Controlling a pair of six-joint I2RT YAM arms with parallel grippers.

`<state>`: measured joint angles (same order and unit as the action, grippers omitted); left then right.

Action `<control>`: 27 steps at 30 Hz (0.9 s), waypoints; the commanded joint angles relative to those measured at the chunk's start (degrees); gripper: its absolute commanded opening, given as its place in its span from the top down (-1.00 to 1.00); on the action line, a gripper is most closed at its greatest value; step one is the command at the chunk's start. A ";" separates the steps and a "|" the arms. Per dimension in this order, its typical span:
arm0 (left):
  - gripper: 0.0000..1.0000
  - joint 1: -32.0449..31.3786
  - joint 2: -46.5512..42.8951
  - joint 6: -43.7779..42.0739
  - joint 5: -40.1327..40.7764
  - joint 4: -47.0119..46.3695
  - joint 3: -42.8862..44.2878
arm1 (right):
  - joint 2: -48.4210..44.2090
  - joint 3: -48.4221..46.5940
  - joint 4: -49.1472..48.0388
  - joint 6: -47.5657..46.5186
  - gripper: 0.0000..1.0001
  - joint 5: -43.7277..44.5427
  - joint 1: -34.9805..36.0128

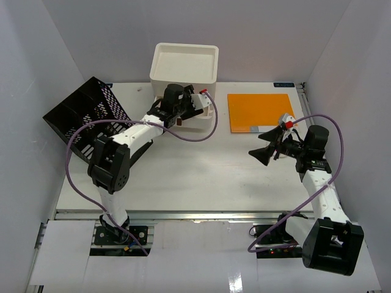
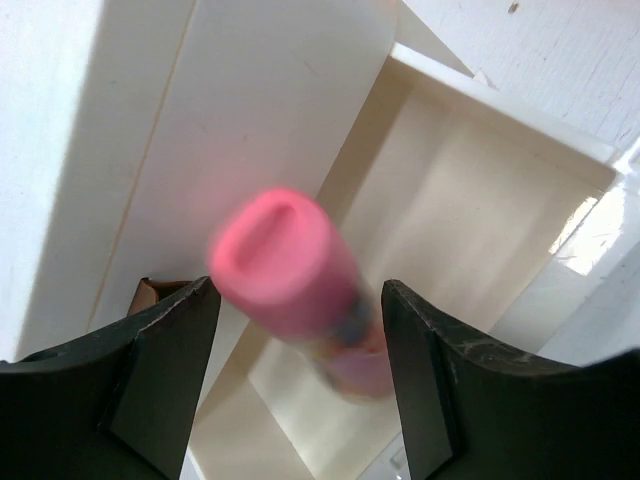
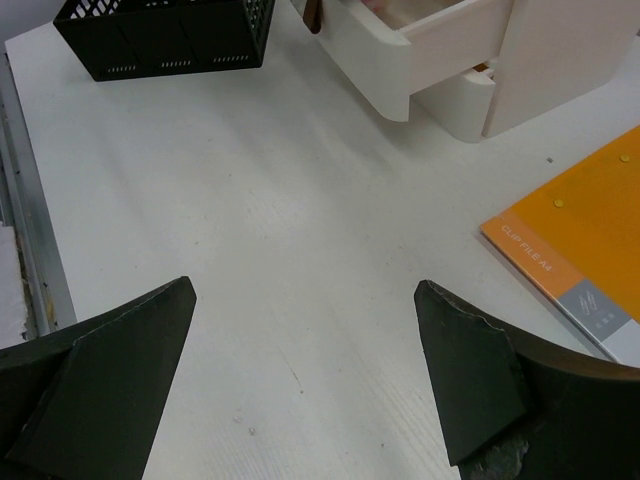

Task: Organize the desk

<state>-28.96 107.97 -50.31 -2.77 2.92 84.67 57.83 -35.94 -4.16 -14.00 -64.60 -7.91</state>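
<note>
My left gripper (image 2: 300,290) hangs over an open drawer (image 2: 470,200) of the white drawer box (image 1: 184,64) at the back of the desk (image 1: 201,171). A pink-capped tube (image 2: 290,270) shows blurred between the fingers, with a gap on each side, so the gripper is open. In the top view the left gripper (image 1: 204,101) covers the drawer and the tube is hidden. My right gripper (image 1: 264,152) hovers open over bare desk (image 3: 250,200), nothing between its fingers (image 3: 470,370).
An orange clip file (image 1: 259,112) lies flat at the back right, close to the right gripper (image 3: 305,290). A black mesh rack (image 1: 85,113) leans at the back left. The pulled-out drawer (image 3: 440,45) juts toward the desk's middle.
</note>
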 commanded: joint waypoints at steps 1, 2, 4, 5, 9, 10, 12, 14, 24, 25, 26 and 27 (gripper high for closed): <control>-0.56 0.50 -4.80 1.33 0.68 -2.48 -0.64 | 0.39 0.89 -2.86 -0.65 -0.93 -2.23 -1.56; -0.57 0.49 -5.15 1.91 0.57 -2.48 -0.42 | 0.49 1.00 -2.92 -0.72 -0.93 -2.61 -1.89; -0.59 0.49 -5.88 3.23 0.15 -2.48 0.27 | 0.59 1.21 -3.08 -0.88 -0.93 -3.27 -2.70; -0.59 0.50 -6.28 3.87 -0.06 -2.48 0.61 | 0.62 1.33 -3.14 -0.98 -0.93 -3.55 -3.16; -0.64 0.58 -9.19 7.67 -0.71 -2.67 0.83 | 0.71 1.66 -2.74 -2.22 -0.93 -3.71 -5.17; -0.65 0.58 -10.17 9.44 -0.81 -2.96 0.54 | 0.86 1.66 -2.40 -2.71 -0.93 -3.46 -5.56; -0.73 0.58 -13.57 12.53 -0.50 -4.50 -0.33 | 1.30 1.58 -0.68 -4.70 -0.94 -1.76 -6.04; -0.75 0.49 -16.47 16.63 -0.13 -4.97 -1.87 | 1.70 1.04 1.01 -6.26 -0.94 -0.01 -6.06; -0.27 0.61 -46.14 51.50 -7.15 -11.82 -36.37 | 6.09 -3.02 13.36 -19.89 -0.99 10.47 -5.50; -0.26 0.66 -48.21 53.32 -8.14 -12.18 -38.07 | 6.77 -3.99 15.73 -23.11 -1.00 11.05 -5.13; -0.25 0.67 -49.47 56.00 -8.28 -12.45 -40.22 | 7.41 -4.82 17.39 -25.03 -0.99 12.09 -4.77; -0.23 0.74 -50.55 57.37 -8.18 -12.77 -42.56 | 8.35 -6.00 19.22 -26.58 -0.96 13.85 -4.30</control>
<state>-28.56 60.99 -7.16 -7.15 -8.25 49.83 64.18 -36.60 6.97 -29.93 -55.42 -13.48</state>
